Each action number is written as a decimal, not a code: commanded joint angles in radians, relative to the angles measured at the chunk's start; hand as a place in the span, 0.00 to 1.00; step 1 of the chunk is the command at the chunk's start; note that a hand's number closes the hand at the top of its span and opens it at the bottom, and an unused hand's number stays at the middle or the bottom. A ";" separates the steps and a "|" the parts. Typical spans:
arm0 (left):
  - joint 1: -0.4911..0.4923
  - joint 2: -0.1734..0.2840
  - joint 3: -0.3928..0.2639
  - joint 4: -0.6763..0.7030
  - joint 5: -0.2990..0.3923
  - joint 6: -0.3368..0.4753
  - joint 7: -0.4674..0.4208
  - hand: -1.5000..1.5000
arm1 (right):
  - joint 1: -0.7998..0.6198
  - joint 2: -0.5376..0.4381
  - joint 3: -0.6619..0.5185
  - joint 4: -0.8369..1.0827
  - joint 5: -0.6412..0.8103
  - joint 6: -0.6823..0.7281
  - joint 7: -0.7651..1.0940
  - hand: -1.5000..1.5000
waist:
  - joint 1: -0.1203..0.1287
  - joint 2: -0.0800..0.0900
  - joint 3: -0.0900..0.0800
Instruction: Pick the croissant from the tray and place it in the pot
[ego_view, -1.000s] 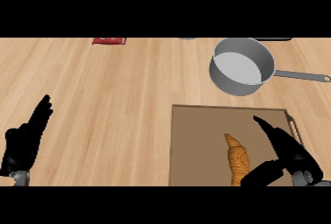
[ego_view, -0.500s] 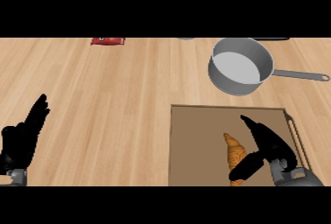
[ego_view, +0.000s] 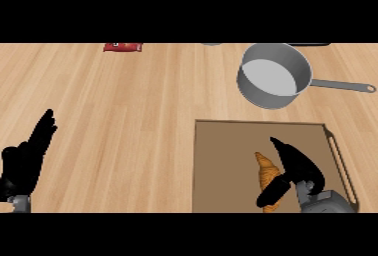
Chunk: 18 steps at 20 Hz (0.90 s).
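A golden-brown croissant (ego_view: 266, 172) lies lengthwise on the brown tray (ego_view: 225, 160) at the lower right. My right hand (ego_view: 295, 165) hovers over the croissant's right side, fingers straight and pointing up-left, thumb (ego_view: 272, 192) lying across the croissant's lower end and hiding it. The hand is open. A grey metal pot (ego_view: 272, 75) with a long handle (ego_view: 341, 86) stands behind the tray. My left hand (ego_view: 26, 160) rests open at the lower left edge, fingers up.
A small red packet (ego_view: 122, 47) lies at the counter's far edge. The tray has a pale handle (ego_view: 341, 160) along its right side. Bare wooden counter (ego_view: 125, 110) spreads between my left hand and the tray.
My right hand has moved left across the tray and now sits against the croissant, its thumb over the lower end. The left hand has barely moved.
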 joint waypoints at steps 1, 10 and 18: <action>0.001 -0.009 0.028 -0.007 -0.006 -0.022 -0.009 0.50 | -0.021 0.048 -0.016 0.053 0.043 0.018 0.064 0.00 | 0.000 0.000 0.000; 0.001 -0.064 -0.007 -0.061 -0.082 -0.004 0.045 0.50 | -0.039 0.035 -0.071 0.217 0.050 0.077 -0.113 1.00 | 0.003 0.001 0.001; 0.005 -0.045 0.082 0.000 -0.040 -0.082 -0.019 0.50 | 0.070 0.069 -0.015 0.097 0.164 0.033 -0.168 1.00 | -0.002 0.000 0.000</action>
